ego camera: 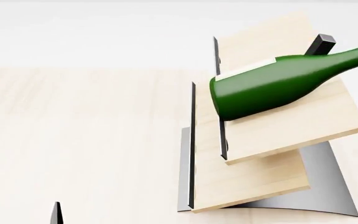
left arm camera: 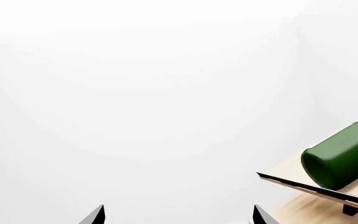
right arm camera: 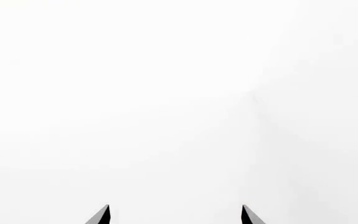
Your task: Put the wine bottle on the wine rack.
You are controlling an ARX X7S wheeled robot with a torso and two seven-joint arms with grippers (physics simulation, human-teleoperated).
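Note:
The dark green wine bottle lies on its side on the top board of the wine rack, base against the black edge strip, neck running off the right edge; a black peg stands behind it. Its base also shows in the left wrist view on a pale board. My left gripper is open and empty, away from the bottle; one fingertip shows at the head view's bottom left. My right gripper is open, empty, facing blank white. It is out of the head view.
The rack stands on a pale wooden tabletop, on a curved grey metal base. A white wall lies behind the table.

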